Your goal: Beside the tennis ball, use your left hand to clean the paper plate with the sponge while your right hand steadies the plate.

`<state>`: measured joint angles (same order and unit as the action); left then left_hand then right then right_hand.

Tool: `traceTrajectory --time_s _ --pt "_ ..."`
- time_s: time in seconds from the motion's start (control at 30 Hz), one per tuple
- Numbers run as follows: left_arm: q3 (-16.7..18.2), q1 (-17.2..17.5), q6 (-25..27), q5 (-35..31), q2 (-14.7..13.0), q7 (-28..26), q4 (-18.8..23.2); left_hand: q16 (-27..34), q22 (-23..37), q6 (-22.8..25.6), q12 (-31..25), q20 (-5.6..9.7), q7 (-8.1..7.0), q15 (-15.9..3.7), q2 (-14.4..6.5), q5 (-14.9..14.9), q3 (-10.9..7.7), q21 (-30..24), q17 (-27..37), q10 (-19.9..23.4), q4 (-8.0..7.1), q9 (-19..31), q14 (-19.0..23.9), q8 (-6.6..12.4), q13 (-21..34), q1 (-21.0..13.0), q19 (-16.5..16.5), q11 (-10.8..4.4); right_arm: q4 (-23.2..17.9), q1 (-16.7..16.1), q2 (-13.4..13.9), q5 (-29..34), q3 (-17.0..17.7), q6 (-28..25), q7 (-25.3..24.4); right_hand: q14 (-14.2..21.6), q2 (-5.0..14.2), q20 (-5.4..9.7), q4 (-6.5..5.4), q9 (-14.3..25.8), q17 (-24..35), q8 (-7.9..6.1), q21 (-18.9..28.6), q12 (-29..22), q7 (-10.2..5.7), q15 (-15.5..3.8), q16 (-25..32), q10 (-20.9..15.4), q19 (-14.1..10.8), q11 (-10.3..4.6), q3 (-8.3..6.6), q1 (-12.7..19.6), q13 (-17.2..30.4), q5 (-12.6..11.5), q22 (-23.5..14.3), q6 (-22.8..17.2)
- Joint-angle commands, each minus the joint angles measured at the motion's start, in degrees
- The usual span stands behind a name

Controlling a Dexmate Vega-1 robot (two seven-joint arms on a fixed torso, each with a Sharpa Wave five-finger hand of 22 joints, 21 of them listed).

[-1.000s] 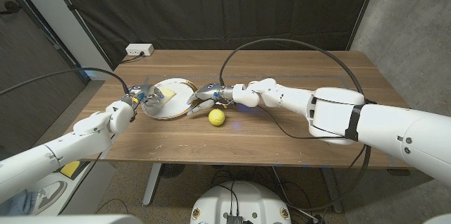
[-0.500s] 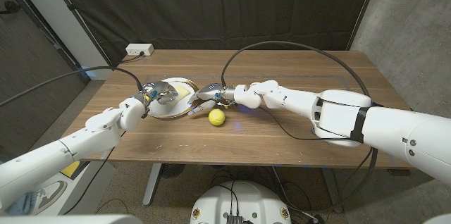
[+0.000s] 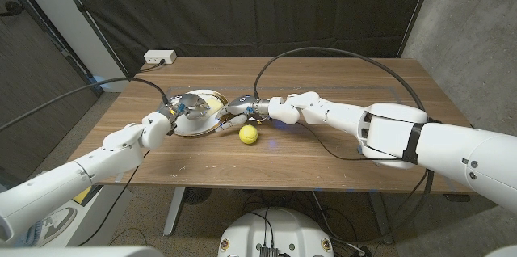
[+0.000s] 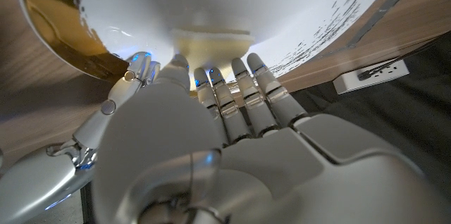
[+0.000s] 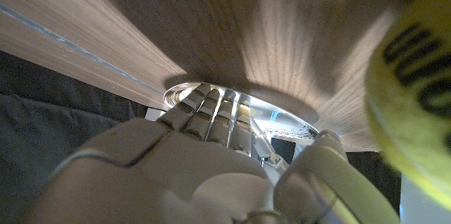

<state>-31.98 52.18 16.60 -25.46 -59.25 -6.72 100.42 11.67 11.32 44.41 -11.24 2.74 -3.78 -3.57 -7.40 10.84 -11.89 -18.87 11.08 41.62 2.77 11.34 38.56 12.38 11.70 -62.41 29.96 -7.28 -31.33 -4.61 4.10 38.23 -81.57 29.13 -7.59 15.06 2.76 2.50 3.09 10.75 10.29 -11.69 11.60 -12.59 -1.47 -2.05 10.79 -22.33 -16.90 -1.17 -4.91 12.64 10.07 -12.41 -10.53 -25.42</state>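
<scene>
A white paper plate [image 3: 212, 100] with a gold rim lies left of the table's middle. My left hand [image 3: 182, 109] is over the plate. In the left wrist view its fingertips [image 4: 211, 77] press a pale yellow sponge [image 4: 211, 39] onto the white plate [image 4: 282, 5]. My right hand [image 3: 239, 109] grips the plate's right rim. The right wrist view shows its fingers [image 5: 211, 115] over the rim of the plate [image 5: 282, 122]. A yellow tennis ball [image 3: 248, 133] sits just in front of the right hand, close to the plate, and looms large as the tennis ball [image 5: 416, 111] in the right wrist view.
A white power strip [image 3: 159, 57] sits at the table's far left corner, also seen as the power strip [image 4: 370, 75]. A black cable [image 3: 323, 49] arches over the table above my right arm. A dark curtain hangs behind the table [image 3: 363, 79].
My left hand has slid with the sponge from the plate's left rim toward its middle. The right hand, plate and ball have stayed put.
</scene>
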Motion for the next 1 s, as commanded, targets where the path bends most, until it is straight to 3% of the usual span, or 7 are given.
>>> traceTrajectory --time_s 0.03,0.67,1.0 --pt "4.0 6.0 5.9 4.9 -3.0 -1.2 2.7 -0.1 0.1 0.3 -0.3 1.32 0.24 -5.50 0.0 -0.1 -0.29 -0.4 0.2 0.3 0.06 0.1 0.0 -0.15 0.2 0.3 0.0 0.08 4.6 0.8 -2.4 0.0 -1.0 0.9 1.5 0.5 0.50 3.14 0.39 0.3 0.1 -0.29 0.4 -0.4 0.10 -1.05 0.0 -2.3 -0.6 -0.46 -0.20 0.3 0.4 -0.1 -0.2 -1.4" --pt "2.8 6.7 10.1 5.6 -5.3 -1.7 1.6 -0.1 0.1 0.3 -0.3 1.28 0.31 -5.43 0.0 -0.1 -0.35 -0.5 0.2 0.3 0.05 0.1 0.1 -0.18 0.2 0.4 0.0 0.06 6.3 1.1 -3.6 -1.5 -2.3 0.7 1.7 1.1 0.64 2.99 0.46 0.3 0.1 -0.50 0.5 -0.4 -0.05 -1.01 0.1 -2.8 -1.0 -0.58 -0.22 0.3 0.4 0.0 -0.2 -2.3" --pt "-1.4 0.2 4.7 2.2 -1.5 -0.5 -1.7 -0.1 0.1 0.2 -0.2 1.23 0.27 -5.36 -0.1 -0.1 -0.41 -0.5 0.2 0.1 0.04 0.1 0.0 -0.22 0.2 0.4 -0.1 0.10 4.0 0.9 -1.9 -1.9 -2.0 0.7 2.7 1.3 0.67 2.94 0.50 0.4 0.1 -0.50 0.5 -0.4 -0.06 -1.01 0.2 -2.9 -1.1 -0.63 -0.24 0.3 0.4 0.0 -0.2 -2.4"
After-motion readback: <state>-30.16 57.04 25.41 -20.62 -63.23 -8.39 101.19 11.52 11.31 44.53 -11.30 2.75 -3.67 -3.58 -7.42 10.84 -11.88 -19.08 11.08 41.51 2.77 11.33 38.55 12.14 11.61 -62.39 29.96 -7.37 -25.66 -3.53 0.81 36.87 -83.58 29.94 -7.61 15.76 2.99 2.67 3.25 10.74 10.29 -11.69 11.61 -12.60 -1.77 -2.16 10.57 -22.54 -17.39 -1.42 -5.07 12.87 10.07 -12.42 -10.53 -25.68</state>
